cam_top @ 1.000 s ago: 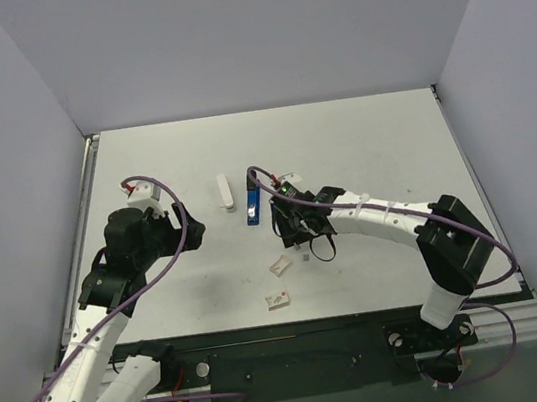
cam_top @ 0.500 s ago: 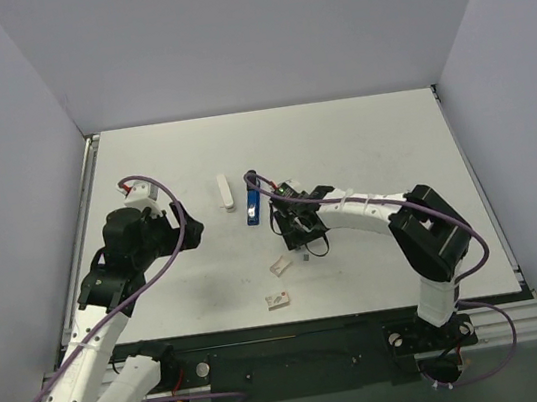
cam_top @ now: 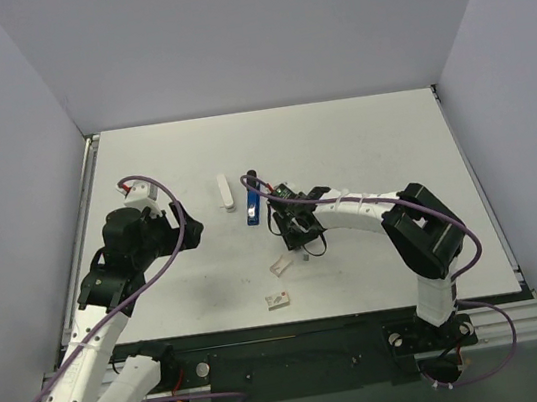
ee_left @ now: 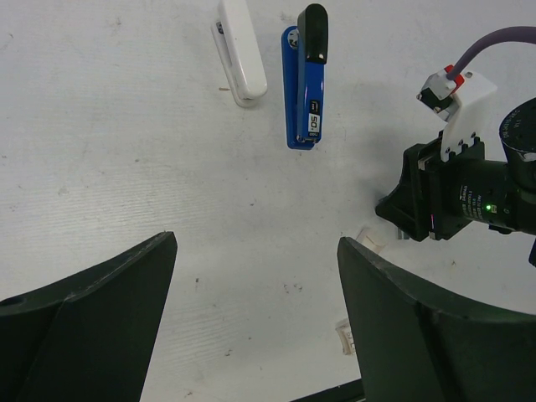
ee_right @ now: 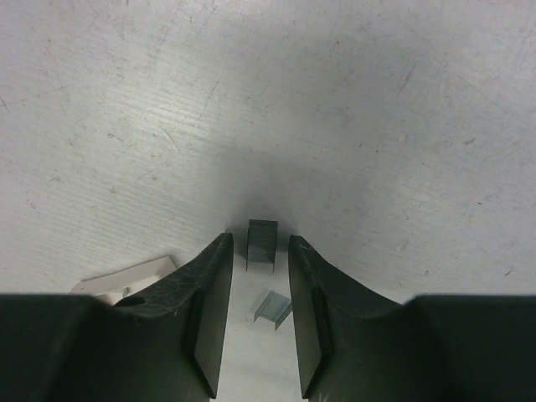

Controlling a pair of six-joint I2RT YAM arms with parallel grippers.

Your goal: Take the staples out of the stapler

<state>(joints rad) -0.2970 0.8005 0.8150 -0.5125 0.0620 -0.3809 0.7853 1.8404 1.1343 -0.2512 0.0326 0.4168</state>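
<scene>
1 short grey staple clip is lying between the narrowly spread jaws of the right gripper (ee_right: 260, 241) and another just outside them, while the left gripper (ee_left: 255, 241) is hanging wide open.

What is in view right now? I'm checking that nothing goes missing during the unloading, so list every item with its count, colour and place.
stapler: one, blue with a black end, lying mid-table.
white bar: one, white, just left of the stapler and apart from it; I cannot tell what it is.
staple pieces: two, grey, one between the fingers of the right gripper, one loose beside it.
small boxes: two, white, on the near side of the stapler.
table: one, pale grey.
left gripper: black, wide open, empty, left of the stapler.
right gripper: black, jaws narrowly open astride a staple piece.
</scene>
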